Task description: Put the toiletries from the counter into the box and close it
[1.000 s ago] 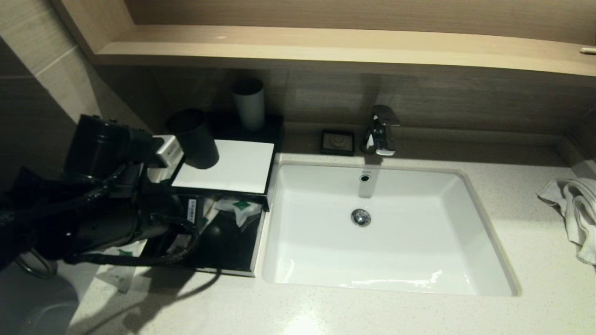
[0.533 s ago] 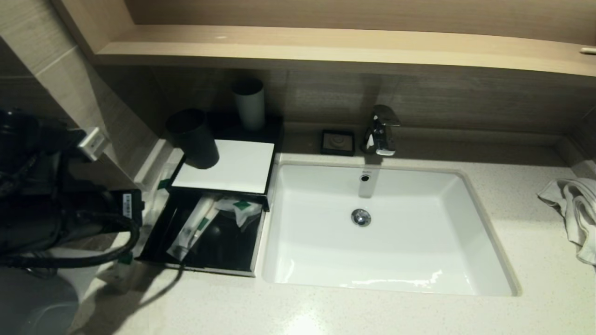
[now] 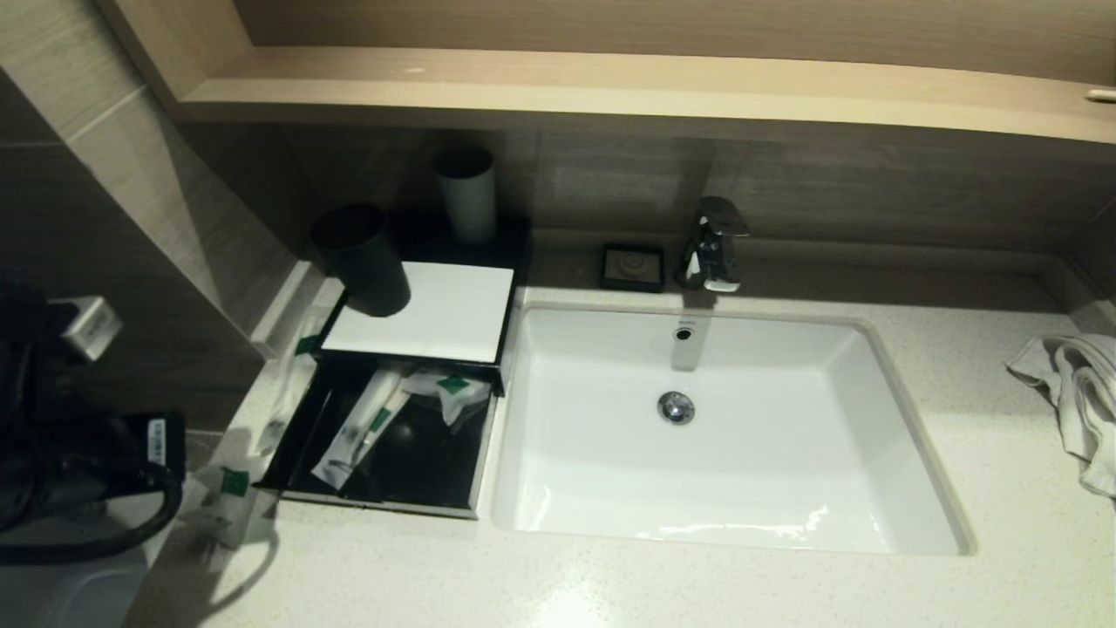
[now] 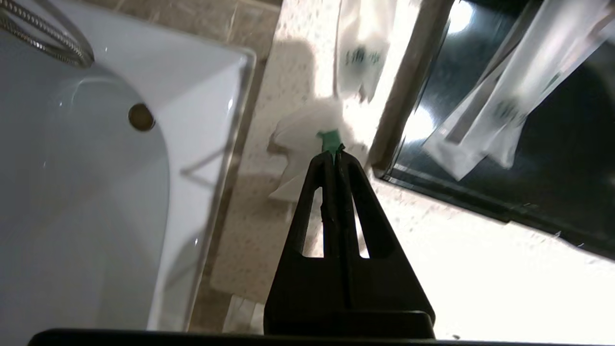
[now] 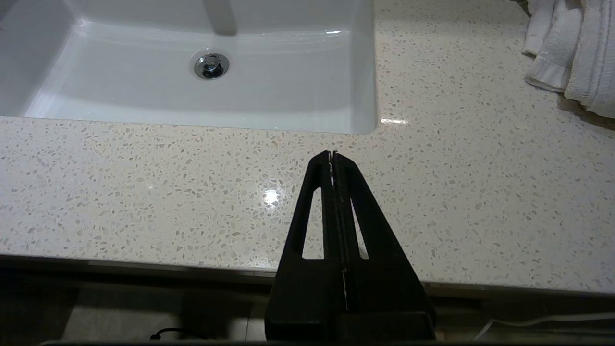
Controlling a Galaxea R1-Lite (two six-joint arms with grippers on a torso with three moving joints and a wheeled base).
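Observation:
The black box point(image 3: 436, 318) with a white top panel stands left of the sink, its drawer point(image 3: 423, 471) pulled out. In the drawer lie a long sachet point(image 3: 357, 427) and a squarish sachet point(image 3: 449, 388). On the counter point(image 3: 610, 576) a long sachet point(image 3: 283, 397) lies along the box's left side. A small green-labelled sachet point(image 3: 228, 488) lies by the drawer's front left corner. My left arm point(image 3: 78, 453) is at the far left. My left gripper point(image 4: 335, 154) is shut and empty, its tips pointing at the small sachet point(image 4: 307, 139). My right gripper point(image 5: 332, 154) is shut over the counter's front edge.
A dark cup point(image 3: 362, 262) stands on the box and a pale cup point(image 3: 466, 196) behind it. The soap dish point(image 3: 632, 266) and tap point(image 3: 715, 244) are behind the sink point(image 3: 724, 523). A white towel point(image 3: 1072, 392) lies at the far right. A white fixture point(image 4: 96, 192) adjoins the counter's left end.
My left arm has drawn back from over the drawer to the far left. The long sachet it covered now lies in plain view in the drawer.

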